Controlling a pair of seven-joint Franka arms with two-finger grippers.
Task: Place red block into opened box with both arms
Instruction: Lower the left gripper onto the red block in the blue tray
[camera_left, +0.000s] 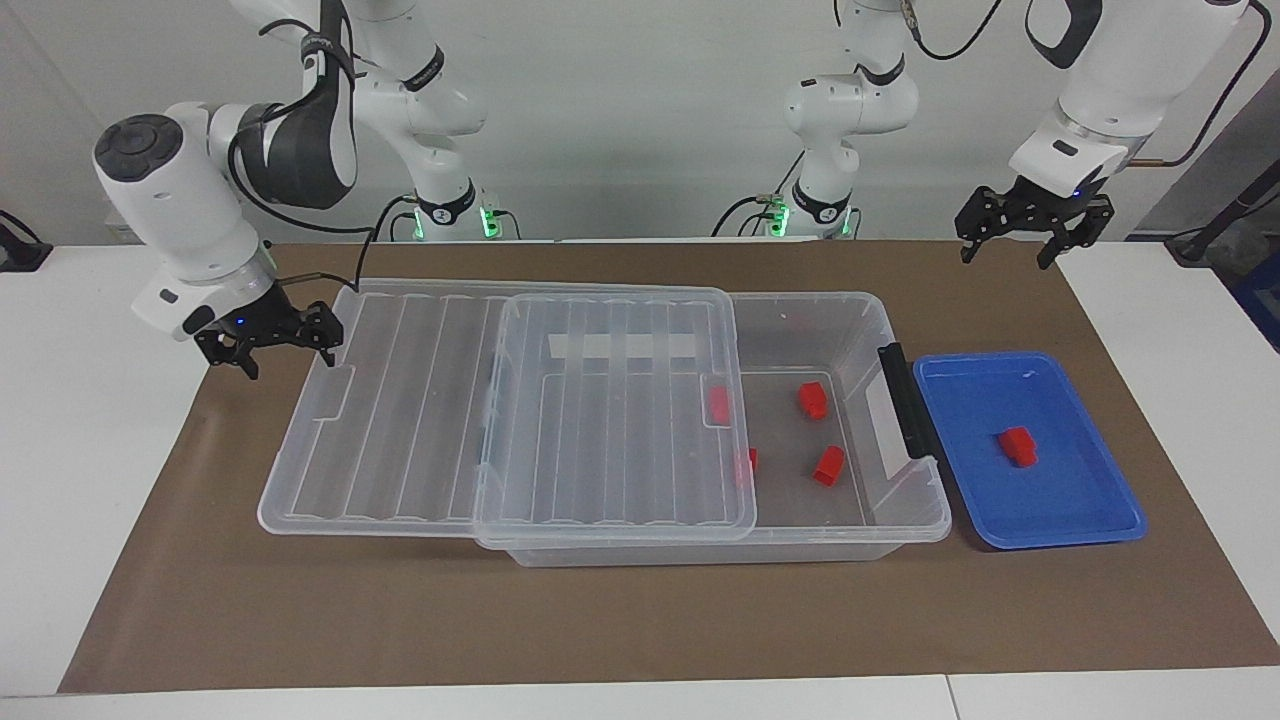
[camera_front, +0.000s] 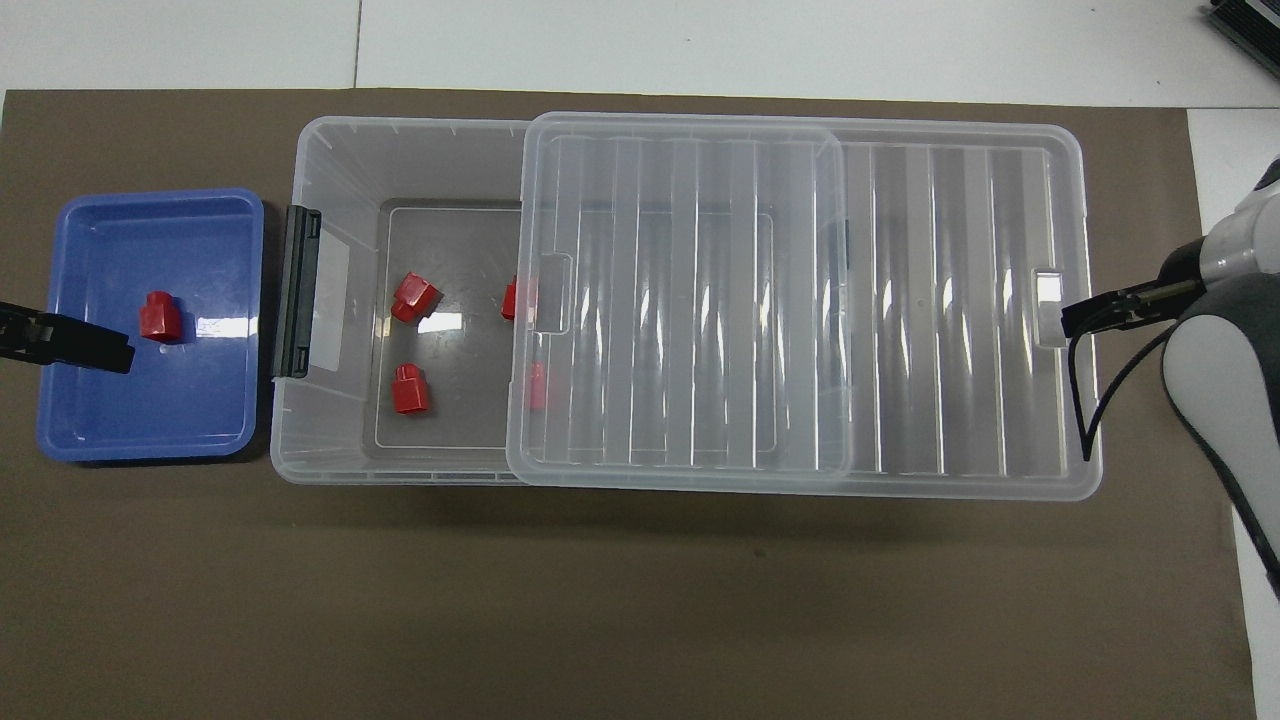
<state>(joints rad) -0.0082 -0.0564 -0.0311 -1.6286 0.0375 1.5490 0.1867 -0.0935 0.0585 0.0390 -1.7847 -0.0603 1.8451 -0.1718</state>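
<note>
Right tool (camera_left: 268, 345) spread, raised just off clear ribbed lid's (camera_front: 800, 300) 3 o'clock edge. Left tool (camera_left: 1022, 232) spread, waiting above worktop near shallow blue tray (camera_left: 1100, 520) holding small red plastic block (camera_left: 1018, 445). Next: descend straight, pinch block centrally, then carry it over large clear plastic box's (camera_left: 905, 520) uncovered end.

Bright even overhead light, sharp focus; white glare streaks on lid (camera_front: 700, 300), soft shadows beneath box (camera_front: 330, 440)

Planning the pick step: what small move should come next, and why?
Probably lower the left gripper toward the red block in the blue tray. The lid is slid aside, the box stands open at that end, and the right gripper is off the lid, jaws open.
</note>
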